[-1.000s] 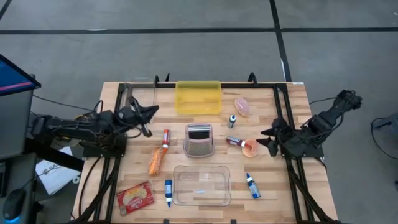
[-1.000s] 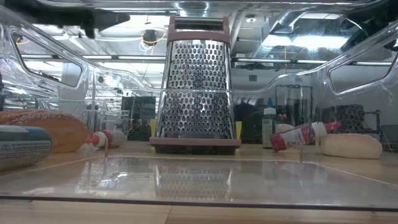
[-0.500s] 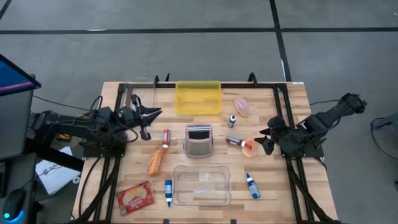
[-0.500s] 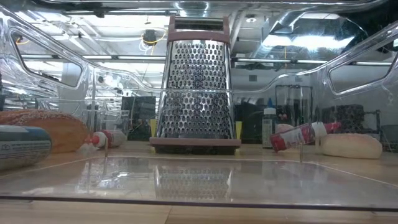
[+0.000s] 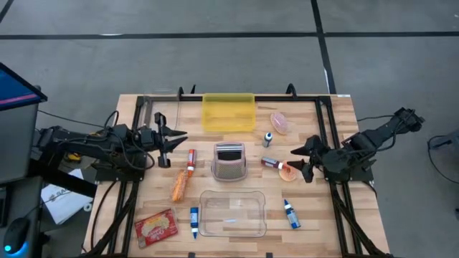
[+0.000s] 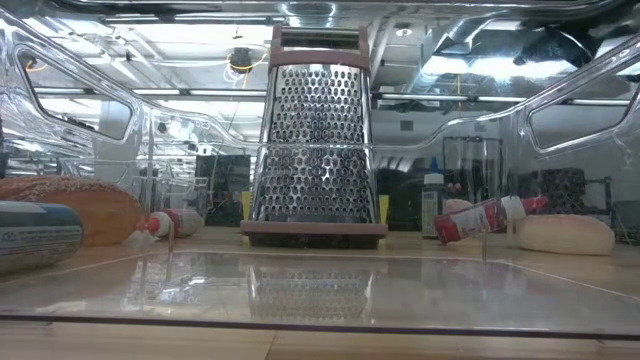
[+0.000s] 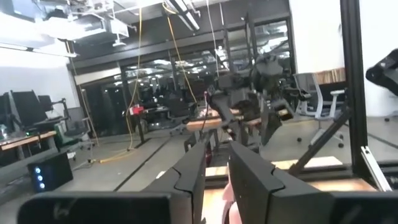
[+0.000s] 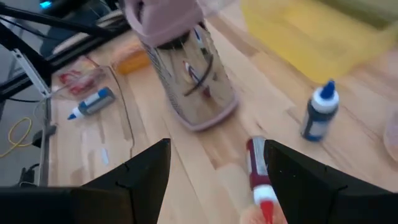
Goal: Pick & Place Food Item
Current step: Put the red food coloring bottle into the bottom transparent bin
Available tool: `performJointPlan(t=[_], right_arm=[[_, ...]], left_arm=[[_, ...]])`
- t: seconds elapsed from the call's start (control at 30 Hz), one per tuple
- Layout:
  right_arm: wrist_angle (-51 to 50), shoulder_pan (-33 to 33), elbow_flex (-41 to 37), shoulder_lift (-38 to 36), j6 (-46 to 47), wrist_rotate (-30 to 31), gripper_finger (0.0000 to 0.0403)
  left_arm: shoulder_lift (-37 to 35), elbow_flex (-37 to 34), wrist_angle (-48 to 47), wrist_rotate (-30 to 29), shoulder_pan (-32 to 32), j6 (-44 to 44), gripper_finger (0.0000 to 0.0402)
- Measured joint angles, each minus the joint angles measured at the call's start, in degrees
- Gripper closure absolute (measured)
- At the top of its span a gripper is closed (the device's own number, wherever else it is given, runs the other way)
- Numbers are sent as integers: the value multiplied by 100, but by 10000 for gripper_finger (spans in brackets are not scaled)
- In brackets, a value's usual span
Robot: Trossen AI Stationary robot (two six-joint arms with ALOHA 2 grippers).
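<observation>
Clear tub (image 5: pixel 232 213): we see nothing inside, near the table's front edge.
Yellow bin (image 5: pixel 229 112): looks bare, at the back edge.
Right gripper (image 5: pixel 300 160): fingers apart, holding nothing, peach food item (image 5: pixel 288 170) just beside.
Left gripper (image 5: pixel 172 135): fingers slightly apart, holding nothing.

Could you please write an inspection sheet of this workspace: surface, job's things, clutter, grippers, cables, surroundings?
Surface: light wooden table, black frame rails along its edges.
Job's things: long orange bread roll; pale pink food piece; empty clear plastic container; yellow plastic bin.
Clutter: metal box grater upright at centre; red tubes; blue-capped tubes; red snack packet.
Grippers: left gripper slightly parted, empty; right gripper open above a red tube, holding nothing.
Cables: black cables at left arm base.
Surroundings: grey floor; no person seen.
</observation>
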Motion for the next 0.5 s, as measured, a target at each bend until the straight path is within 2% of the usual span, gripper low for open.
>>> performJointPlan(t=[0.13, 0.5], right_arm=[[128, -39, 0, -1, -77, 287, 154], [70, -349, 0, 2, -131, 102, 154]], left_arm=[[49, 1, -233, -1, 0, -87, 334], [234, 0, -296, 111, 0, -603, 334]])
